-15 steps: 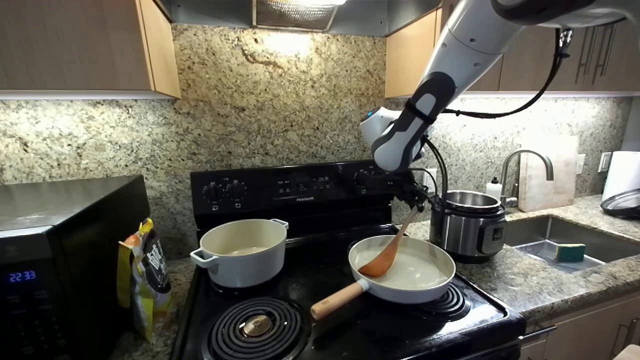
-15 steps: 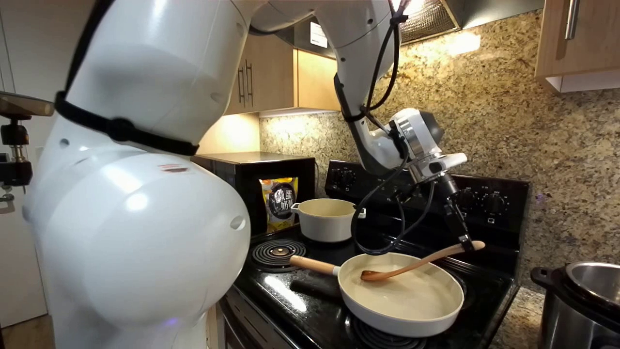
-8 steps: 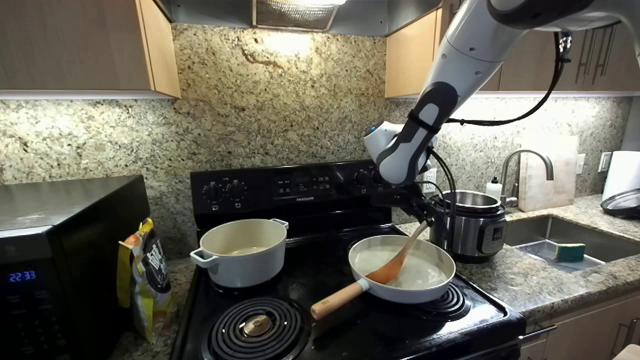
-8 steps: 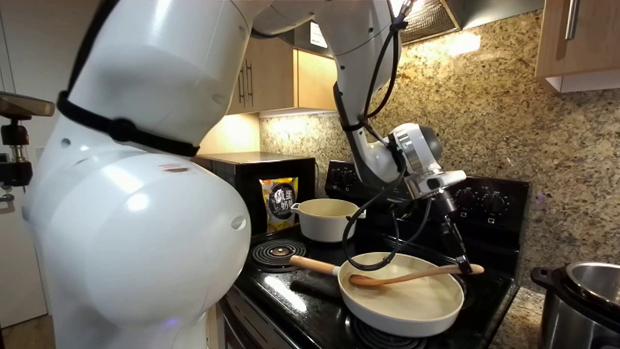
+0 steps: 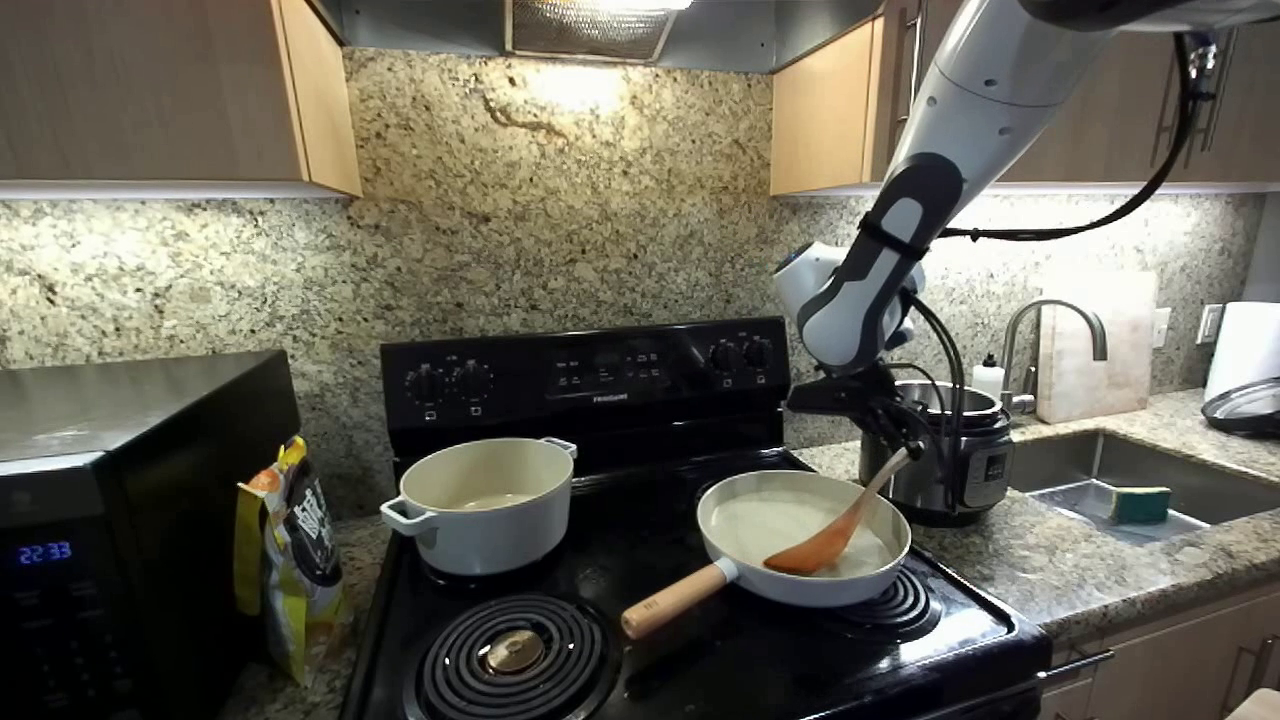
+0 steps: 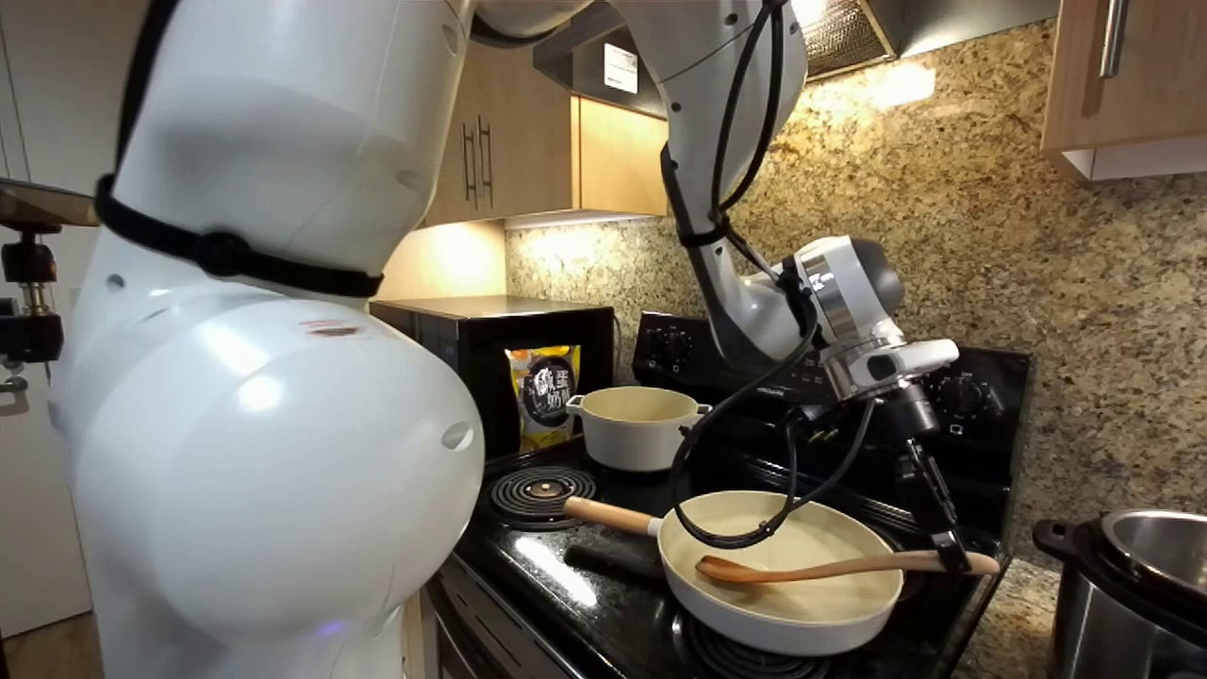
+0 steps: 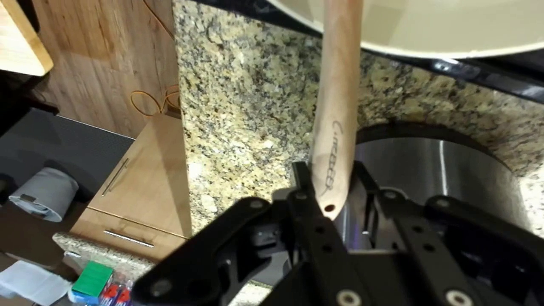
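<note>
My gripper (image 7: 331, 170) is shut on the light handle end of a wooden spoon (image 7: 338, 85), with a finger on each side. In both exterior views the gripper (image 5: 912, 452) (image 6: 950, 554) is beyond the pan's rim, beside the cooker. The spoon (image 5: 825, 545) (image 6: 801, 571) slants down into the pale frying pan (image 5: 830, 592) (image 6: 783, 630). Its reddish head is low inside the pan; I cannot tell whether it touches the bottom. The pan looks empty and sits on a coil burner, with its wooden handle (image 5: 675, 600) (image 6: 608, 514) sticking out.
A steel pressure cooker (image 5: 985, 475) (image 6: 1103, 613) stands on the counter close to the gripper. A pale two-handled pot (image 5: 500, 540) (image 6: 634, 448) is on a back burner. A yellow bag (image 5: 310, 560) leans by the microwave (image 5: 190, 520). A sponge (image 5: 1140, 505) lies in the sink.
The gripper first lowered, then moved toward the pressure cooker, still holding the spoon. The spoon's head slid across the pan, away from the pan's handle side. Pan and pot stayed put.
</note>
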You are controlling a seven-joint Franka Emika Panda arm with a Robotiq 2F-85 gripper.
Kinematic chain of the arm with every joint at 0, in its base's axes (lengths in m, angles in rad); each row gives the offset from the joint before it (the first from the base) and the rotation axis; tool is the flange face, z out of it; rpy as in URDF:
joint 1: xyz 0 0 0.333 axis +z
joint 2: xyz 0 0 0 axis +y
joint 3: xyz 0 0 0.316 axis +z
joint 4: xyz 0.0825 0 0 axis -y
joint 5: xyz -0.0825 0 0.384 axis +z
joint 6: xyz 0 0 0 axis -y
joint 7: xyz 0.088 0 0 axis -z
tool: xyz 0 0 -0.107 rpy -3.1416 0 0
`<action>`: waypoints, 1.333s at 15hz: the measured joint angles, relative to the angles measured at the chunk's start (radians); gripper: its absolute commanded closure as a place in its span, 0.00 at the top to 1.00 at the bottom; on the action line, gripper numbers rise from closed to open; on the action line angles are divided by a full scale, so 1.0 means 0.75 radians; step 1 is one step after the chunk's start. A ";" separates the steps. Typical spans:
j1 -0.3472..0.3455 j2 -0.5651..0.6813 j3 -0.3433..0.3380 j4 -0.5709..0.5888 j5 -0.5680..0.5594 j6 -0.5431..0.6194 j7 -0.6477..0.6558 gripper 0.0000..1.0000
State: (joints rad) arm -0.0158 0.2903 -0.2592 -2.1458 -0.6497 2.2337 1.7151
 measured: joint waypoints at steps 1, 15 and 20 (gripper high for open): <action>-0.012 -0.016 -0.010 -0.009 -0.001 0.000 0.000 0.12; -0.090 -0.054 -0.060 0.131 -0.100 -0.126 0.000 0.12; -0.077 -0.025 -0.016 0.234 -0.123 -0.224 0.001 0.12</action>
State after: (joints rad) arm -0.0732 0.2715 -0.2715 -1.9700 -0.7423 2.0657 1.7157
